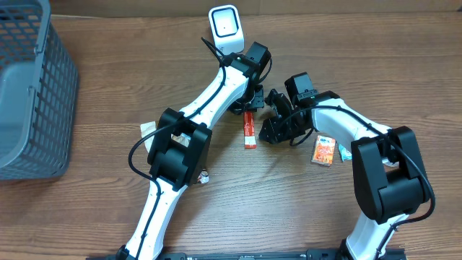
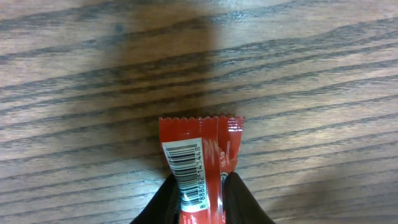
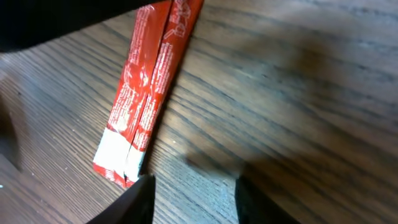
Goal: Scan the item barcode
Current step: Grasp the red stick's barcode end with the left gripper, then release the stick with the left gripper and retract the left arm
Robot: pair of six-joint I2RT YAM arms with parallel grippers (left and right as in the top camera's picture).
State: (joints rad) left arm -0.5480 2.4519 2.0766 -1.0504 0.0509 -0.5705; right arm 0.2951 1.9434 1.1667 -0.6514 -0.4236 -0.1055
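We have left gripper pinched on one end of red packet, barcode facing up. Packet sits mid-table. White scanner at its 12 o'clock, well apart. Right gripper at packet's 3 o'clock, part-open, empty. We judge grasp done; presenting barcode to scanner left.

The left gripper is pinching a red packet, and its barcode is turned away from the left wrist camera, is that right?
Not quite. The left gripper does pinch the red packet, but the barcode faces the left wrist camera: that view shows its black bars and digits plainly.
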